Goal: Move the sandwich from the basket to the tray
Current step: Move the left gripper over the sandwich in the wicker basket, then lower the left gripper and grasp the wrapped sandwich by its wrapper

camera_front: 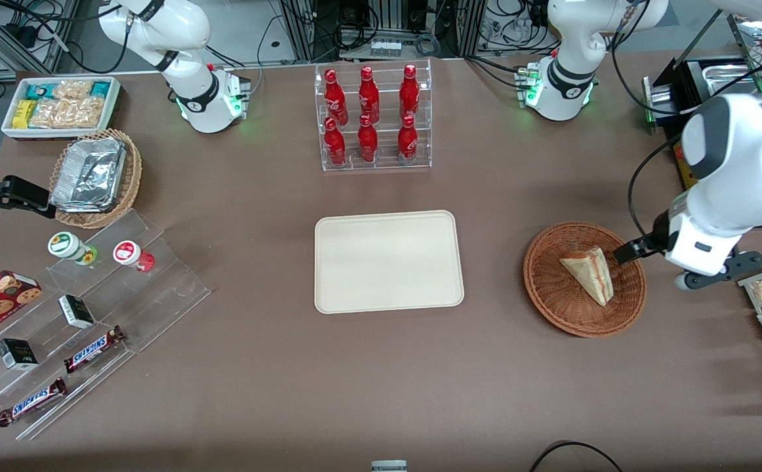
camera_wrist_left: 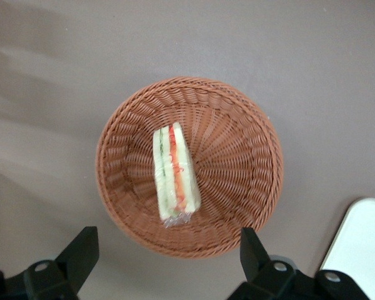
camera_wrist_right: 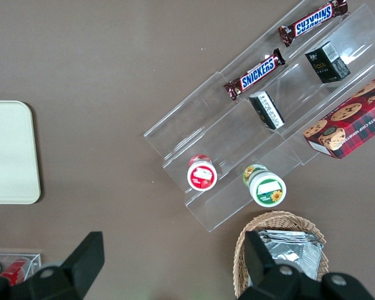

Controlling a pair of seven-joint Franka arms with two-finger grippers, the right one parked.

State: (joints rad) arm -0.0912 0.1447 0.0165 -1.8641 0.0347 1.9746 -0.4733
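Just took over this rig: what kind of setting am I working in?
Likely a robotics lab staged as a snack shop: cola bottles on an acrylic rack, Snickers bars, cabling nearby. The gripper hovers open above the sandwich in the basket.

Three cameras: one wide overview from the front, two looking straight down from the wrists.

The front view sits high, facing both arm bases, and takes in the whole table (camera_front: pixel 256 367). The left wrist view looks straight down, much closer, on the basket (camera_wrist_left: pixel 237 119) and sandwich (camera_wrist_left: pixel 175 175), with the gripper (camera_wrist_left: pixel 165 256) fingers spread wide at its edge; it shares those plus a tray (camera_wrist_left: pixel 362 244) corner with the front view. The right wrist view looks down on the clear stepped rack (camera_wrist_right: pixel 194 125) toward the parked arm's end, sharing the tray's edge and the rack's snacks with the front view.
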